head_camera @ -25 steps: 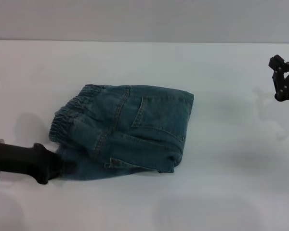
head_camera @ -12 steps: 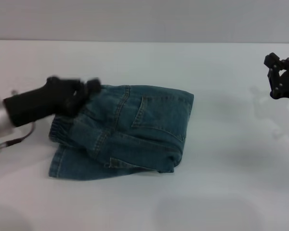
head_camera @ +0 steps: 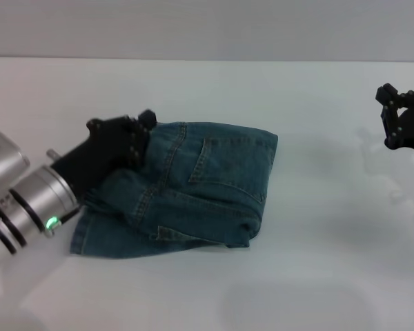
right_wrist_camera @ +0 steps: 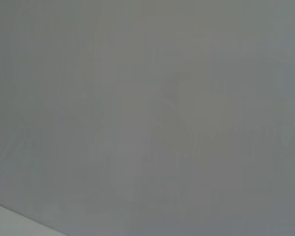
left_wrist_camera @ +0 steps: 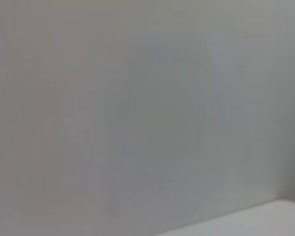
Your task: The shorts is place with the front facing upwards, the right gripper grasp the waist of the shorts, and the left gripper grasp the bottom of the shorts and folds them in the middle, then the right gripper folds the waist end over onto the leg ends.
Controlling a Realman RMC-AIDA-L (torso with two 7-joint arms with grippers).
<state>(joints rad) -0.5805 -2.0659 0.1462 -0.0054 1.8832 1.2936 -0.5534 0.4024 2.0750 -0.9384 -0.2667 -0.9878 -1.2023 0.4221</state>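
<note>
Nearest the camera, the leg ends (head_camera: 100, 243) of the denim shorts (head_camera: 193, 183) lie flat on the white counter (head_camera: 207, 296), peeking out from under the folded pile at its near left corner. A second ago the left hand (head_camera: 121, 134) was down at that corner; half a second ago it had swung up beside the elastic waist, and now it lies over that waist end, its black claw held above the denim and hiding the ruffled band. Whether its shut fingers hold any cloth I cannot tell — the claw's own bulk covers them.

The shorts themselves have not shifted, so both folds look done and this reads as a last pat or tidy-up.

Farther off, the right hand (head_camera: 399, 118) hangs shut and empty above the counter's right edge, barely moved.

No brand, label or writing can be read anywhere — both wrist views show only blank grey.
</note>
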